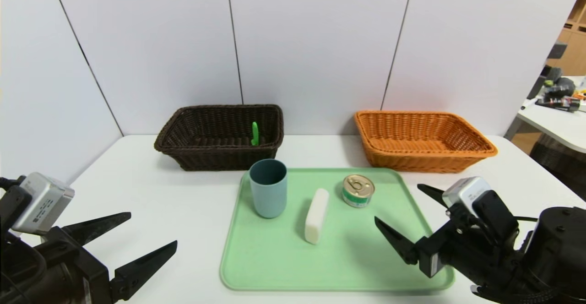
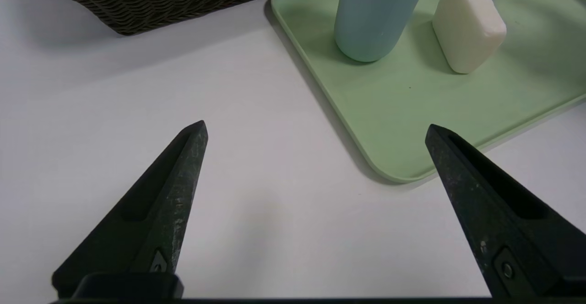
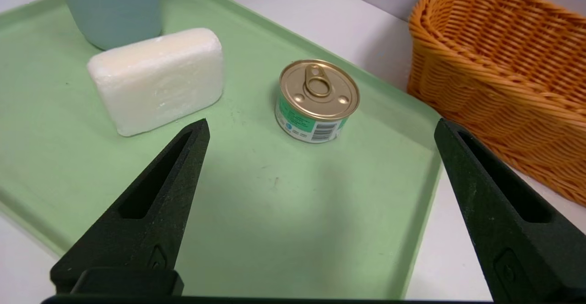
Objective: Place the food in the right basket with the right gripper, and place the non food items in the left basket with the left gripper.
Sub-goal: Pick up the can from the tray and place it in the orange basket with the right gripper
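Head view: the black right gripper (image 1: pixel 397 201), released with its fingers wide apart, hangs over the right part of the pale green rectangular tray (image 1: pixel 339 267), while the likewise released black left gripper (image 1: pixel 153 227) is left of it. On the tray stand a gold-lidded tin can (image 1: pixel 358 191), a white soap-like block (image 1: pixel 317 217) and a blue-grey cup (image 1: pixel 268 194); behind it on the smooth white table (image 1: pixel 183 203) sit the dark brown wicker basket (image 1: pixel 224 160), holding a bright green object (image 1: pixel 255 134), and the orange wicker basket (image 1: pixel 416 157), before white wall panels (image 1: pixel 316 43).

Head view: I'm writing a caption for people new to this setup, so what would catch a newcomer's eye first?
Probably the bright orange basket, at the back on the robot's right, across from the dark brown basket on the left. Next, the pale green tray between the open left gripper and right gripper, carrying a blue cup, a white block and a small can.
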Robot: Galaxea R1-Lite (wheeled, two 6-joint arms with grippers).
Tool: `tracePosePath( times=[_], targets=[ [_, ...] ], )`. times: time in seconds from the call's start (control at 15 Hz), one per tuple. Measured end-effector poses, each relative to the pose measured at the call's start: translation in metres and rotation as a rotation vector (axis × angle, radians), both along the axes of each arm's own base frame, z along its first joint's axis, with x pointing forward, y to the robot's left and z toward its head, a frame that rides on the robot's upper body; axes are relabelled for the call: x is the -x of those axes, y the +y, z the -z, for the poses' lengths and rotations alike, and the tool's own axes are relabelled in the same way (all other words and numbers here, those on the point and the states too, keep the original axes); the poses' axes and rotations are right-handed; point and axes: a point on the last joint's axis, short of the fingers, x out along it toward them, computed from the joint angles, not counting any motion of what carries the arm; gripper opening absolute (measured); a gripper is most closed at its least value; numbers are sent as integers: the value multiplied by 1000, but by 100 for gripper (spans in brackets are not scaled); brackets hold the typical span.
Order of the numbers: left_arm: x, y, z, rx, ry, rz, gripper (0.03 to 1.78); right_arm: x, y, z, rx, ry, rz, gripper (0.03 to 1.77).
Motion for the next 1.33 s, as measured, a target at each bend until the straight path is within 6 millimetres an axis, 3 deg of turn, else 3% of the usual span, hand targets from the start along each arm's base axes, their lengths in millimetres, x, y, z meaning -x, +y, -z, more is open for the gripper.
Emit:
tracePosePath(
  times=[0.4,0.73,1.33],
  targets=[
    [2,1,5,-5,15,-2,169,-22,12,25,0,29,13,169],
    [2,1,6,-3,10,-2,169,-43,16,31,-2,30,41,169],
    [3,2,8,-4,16,-3,169,-62,17,48,18,69,65,169]
  ],
)
